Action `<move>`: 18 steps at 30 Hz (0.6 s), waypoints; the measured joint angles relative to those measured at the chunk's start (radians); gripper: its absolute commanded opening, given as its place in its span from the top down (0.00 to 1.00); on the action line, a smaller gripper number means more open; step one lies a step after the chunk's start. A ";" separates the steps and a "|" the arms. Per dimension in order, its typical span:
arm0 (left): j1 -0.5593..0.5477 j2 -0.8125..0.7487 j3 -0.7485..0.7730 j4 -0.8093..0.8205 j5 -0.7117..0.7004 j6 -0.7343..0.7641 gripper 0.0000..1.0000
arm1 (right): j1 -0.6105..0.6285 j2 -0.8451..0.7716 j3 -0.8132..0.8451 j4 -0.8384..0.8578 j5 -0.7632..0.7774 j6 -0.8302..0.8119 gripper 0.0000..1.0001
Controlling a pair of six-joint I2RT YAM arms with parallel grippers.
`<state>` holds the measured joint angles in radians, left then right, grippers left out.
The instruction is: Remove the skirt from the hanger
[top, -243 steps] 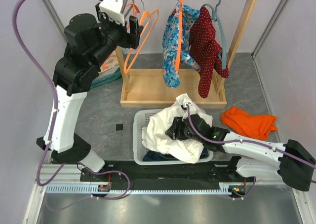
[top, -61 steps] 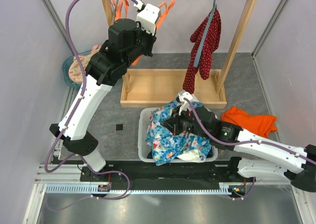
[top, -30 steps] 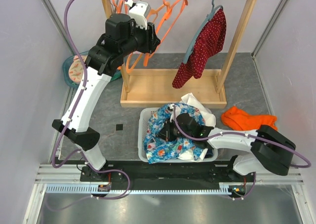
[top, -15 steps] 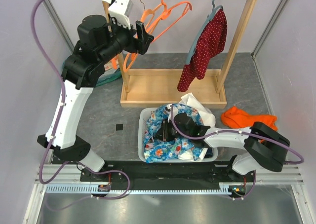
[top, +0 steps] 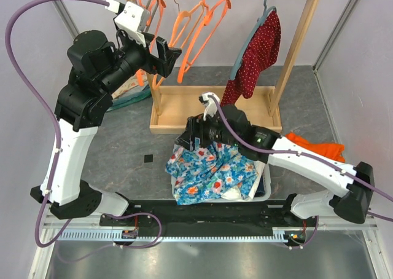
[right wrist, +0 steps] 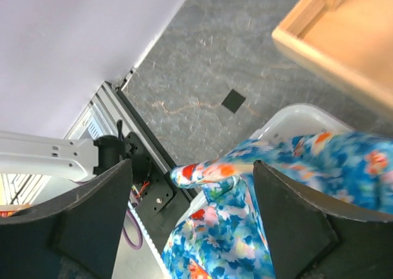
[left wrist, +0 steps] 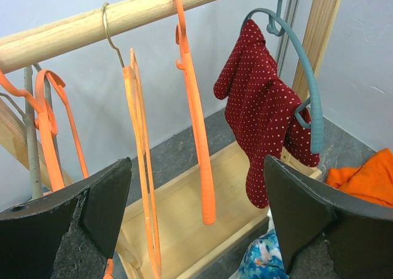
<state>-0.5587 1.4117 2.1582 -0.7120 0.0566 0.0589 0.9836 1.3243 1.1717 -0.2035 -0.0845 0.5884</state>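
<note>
1. On the round wooden rail (left wrist: 92,24) of the rack, several thin orange plastic hangers (left wrist: 193,113) hang bare, grouped toward its left end.
2. Toward the rail's right end, a curved grey-blue hanger (left wrist: 310,101) carries a dark red, white-dotted garment (top: 258,51).
3. The left gripper (left wrist: 196,168) is raised in front of the orange hangers. Its fingers are spread wide, with nothing between them and no contact with any hanger.
4. The right gripper (right wrist: 191,168) sits above the far-left corner of a white plastic basket (right wrist: 295,116). Its fingers are parted wide, and the bright blue floral-print garment (top: 212,171) lies beneath them, draped over the basket's rim. No grip on the cloth is visible.
5. The basket stands on the grey table (top: 129,144), just in front of the rack's flat wooden base tray (top: 184,110).
6. A crumpled orange cloth (top: 319,149) lies on the table to the right of the basket.
7. The dark navy denim skirt cannot be made out in any view, so its position cannot be told.
</note>
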 measured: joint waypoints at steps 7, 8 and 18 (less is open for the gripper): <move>0.000 -0.007 -0.004 0.002 0.015 0.005 0.04 | 0.000 -0.013 0.289 -0.265 0.028 -0.119 0.09; 0.000 -0.007 -0.004 0.003 0.025 0.000 0.04 | 0.000 -0.019 0.330 -0.305 0.042 -0.138 0.09; -0.045 0.089 0.040 0.015 0.077 -0.051 0.03 | 0.000 -0.160 0.580 -0.414 0.520 -0.273 0.12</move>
<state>-0.6041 1.5002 2.1983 -0.6971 0.1333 0.0074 0.9833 1.1645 1.7515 -0.6174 0.4351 0.3157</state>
